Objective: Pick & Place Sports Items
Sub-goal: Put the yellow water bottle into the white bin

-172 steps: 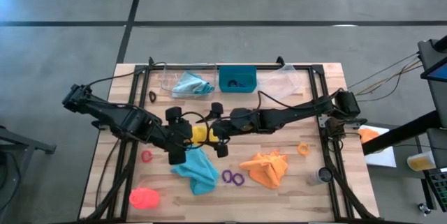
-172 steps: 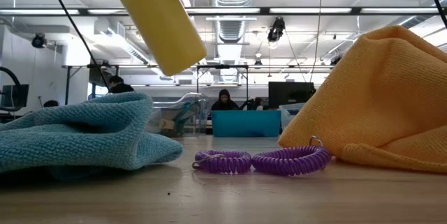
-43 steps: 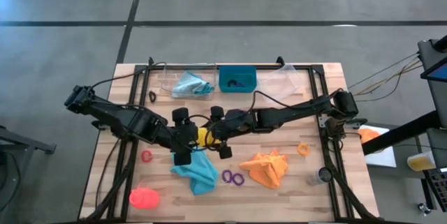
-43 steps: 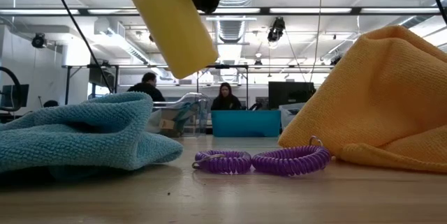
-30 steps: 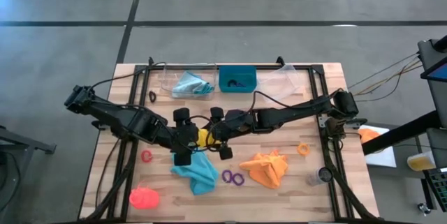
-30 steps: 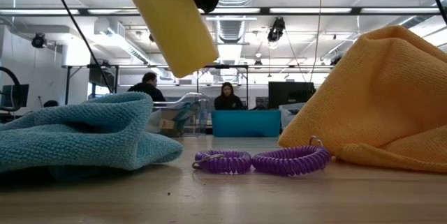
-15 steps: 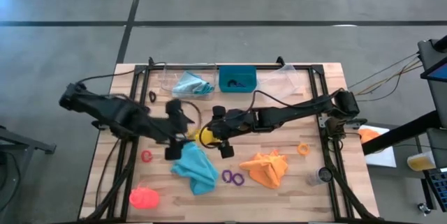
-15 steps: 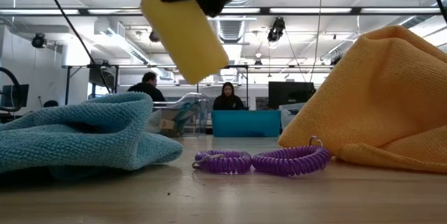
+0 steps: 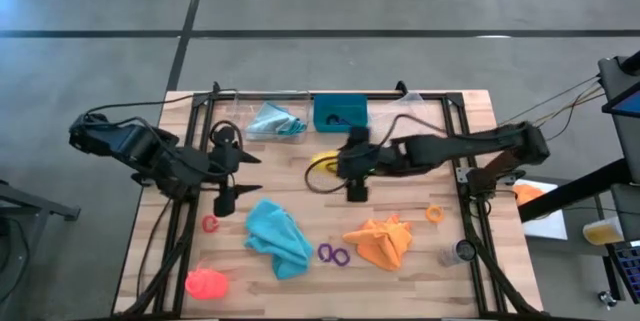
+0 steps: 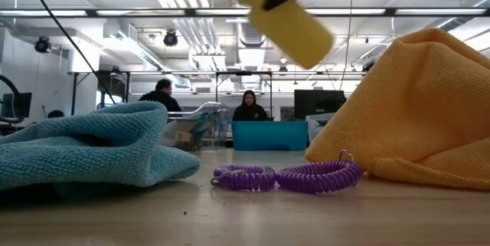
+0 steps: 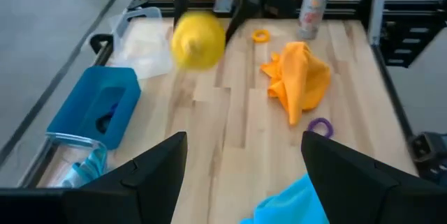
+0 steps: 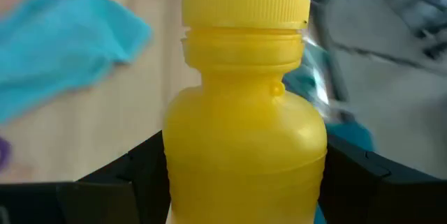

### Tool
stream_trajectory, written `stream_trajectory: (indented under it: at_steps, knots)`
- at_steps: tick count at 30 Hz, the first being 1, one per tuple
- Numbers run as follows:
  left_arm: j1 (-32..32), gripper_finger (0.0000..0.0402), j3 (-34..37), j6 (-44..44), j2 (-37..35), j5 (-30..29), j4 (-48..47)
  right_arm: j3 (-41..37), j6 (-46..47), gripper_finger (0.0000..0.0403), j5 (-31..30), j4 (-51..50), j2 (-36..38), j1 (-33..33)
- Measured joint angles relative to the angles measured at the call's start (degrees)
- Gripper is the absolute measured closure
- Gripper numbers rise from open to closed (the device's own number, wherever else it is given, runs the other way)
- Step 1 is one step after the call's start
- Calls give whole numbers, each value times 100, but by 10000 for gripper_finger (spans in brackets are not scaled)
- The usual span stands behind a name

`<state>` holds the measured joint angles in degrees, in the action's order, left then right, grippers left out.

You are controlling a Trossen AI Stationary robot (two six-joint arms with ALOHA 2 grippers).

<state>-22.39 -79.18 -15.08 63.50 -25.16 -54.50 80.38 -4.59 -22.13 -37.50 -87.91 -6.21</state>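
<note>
Above the surface's (image 9: 420, 276) centre, your right tool (image 9: 334, 164) is clamped on the yellow bottle (image 9: 324, 164); the left tool (image 9: 238, 171) hangs open at nine o'clock. A smooth, tilted bottle could slip out before reaching the right-hand clear bin.

Yellow bottle (image 12: 244, 105); teal cloth (image 9: 277, 237); orange cloth (image 9: 382, 241); purple rings (image 9: 333, 254); teal bin (image 9: 340, 112).
</note>
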Motion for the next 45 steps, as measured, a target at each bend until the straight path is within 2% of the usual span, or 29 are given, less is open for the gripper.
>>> stream_trajectory:
  at_steps: [6, 11, 14, 19, 21, 24, 30, 35, 38, 41, 45]
  knots:
    - [63, 116, 356, 379, -2, -263, 336, -244, 447, 136, -395, -906, 1078, 312]
    - [269, 116, 452, 589, -1, -276, 351, -1101, 430, 136, -399, -609, 1988, 1066]
    - [411, 116, 452, 639, -2, -276, 354, -1943, 188, 136, -128, 295, 2523, 1763]
    - [701, 116, 452, 810, -2, -276, 367, -3486, -64, 136, 1600, 3028, 3037, 3211]
    - [794, 116, 455, 810, -2, -274, 366, -4067, -2, 136, 1928, 4069, 3058, 3678]
    - [866, 116, 463, 812, -2, -231, 362, -4852, 61, 136, 1923, 5352, 2915, 4159]
    - [866, 116, 646, 807, -2, -228, 512, -5661, 295, 136, 1903, 7104, 2414, 4520]
    - [868, 116, 1068, 867, -2, -228, 1021, -5736, 318, 136, 1892, 7493, 1883, 4510]
    - [867, 116, 1269, 968, -2, -227, 1323, -5734, 406, 136, 1665, 7671, 1514, 4510]
    - [868, 116, 1311, 1103, -2, -228, 1459, -5660, 551, 136, 1331, 7712, 1199, 4510]
    - [873, 116, 1312, 1192, -2, -228, 1552, -5566, 556, 136, 1272, 7751, 925, 4510]
